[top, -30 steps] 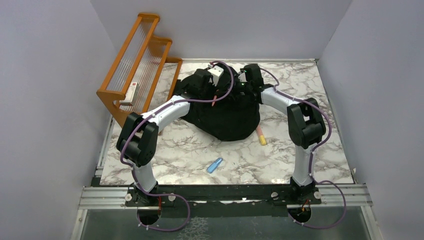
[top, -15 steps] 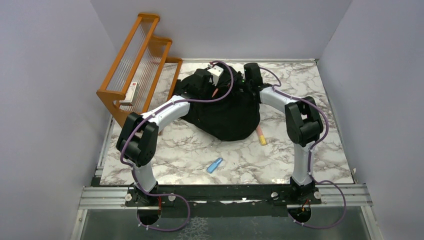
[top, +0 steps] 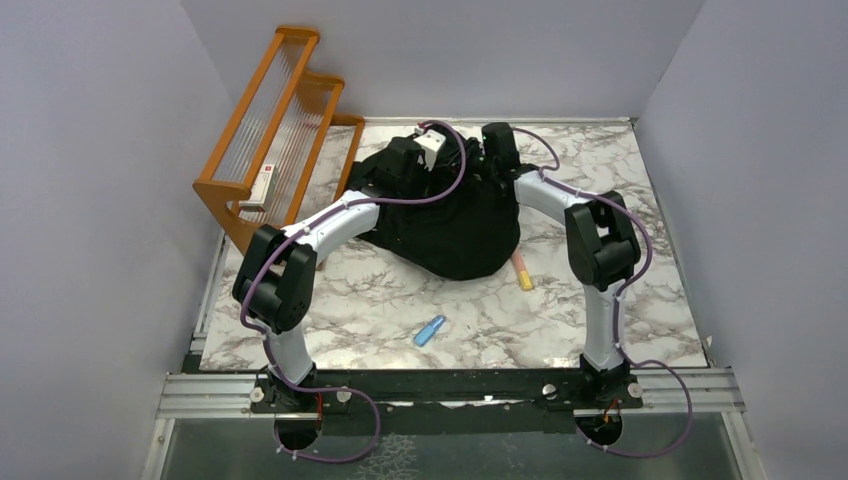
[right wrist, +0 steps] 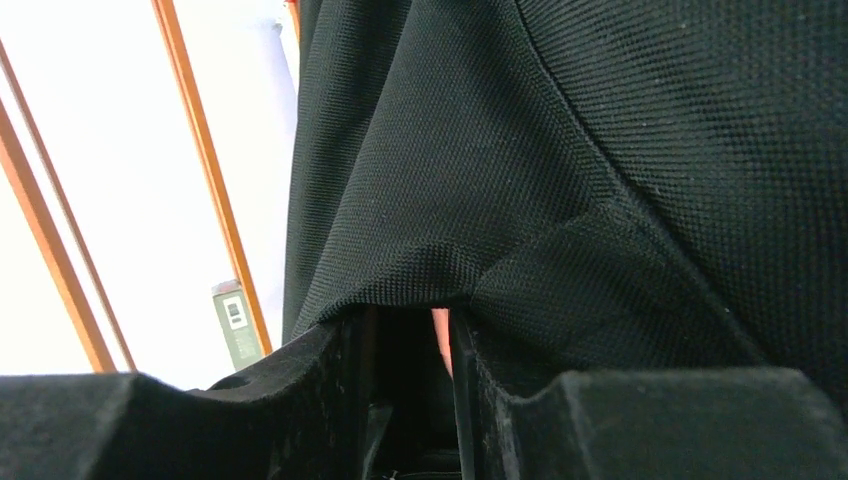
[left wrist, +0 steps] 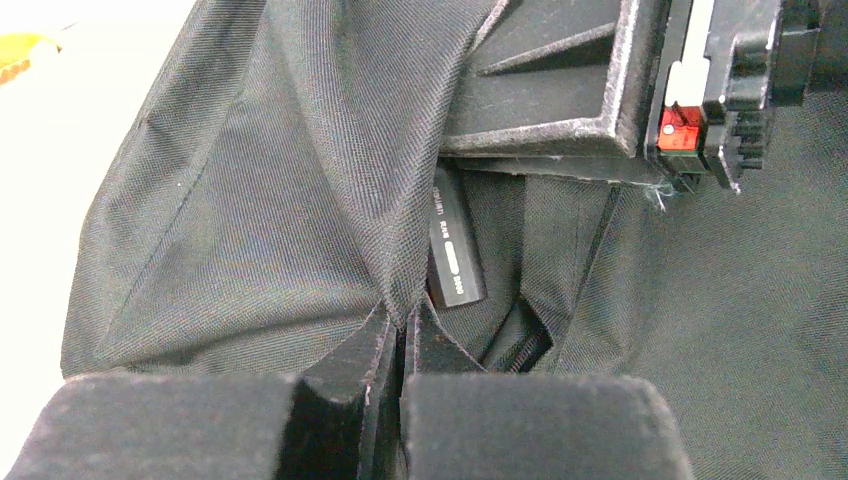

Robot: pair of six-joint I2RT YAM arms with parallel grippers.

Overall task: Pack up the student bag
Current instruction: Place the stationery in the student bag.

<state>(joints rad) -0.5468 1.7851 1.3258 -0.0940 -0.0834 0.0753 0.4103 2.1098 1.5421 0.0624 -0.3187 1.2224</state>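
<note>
The soft black woven backpack [top: 455,225] slumps near the marbled worktop's [top: 640,300] far edge. The left fingers [left wrist: 350,365] pinch a fabric fold; the right fingers [right wrist: 300,385] stand narrowly apart beneath draped cloth.

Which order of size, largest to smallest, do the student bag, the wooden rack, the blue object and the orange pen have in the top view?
1. wooden rack, though it rises nearer the camera
2. student bag
3. blue object and orange pen look alike; the bag hides part of the pen
</note>
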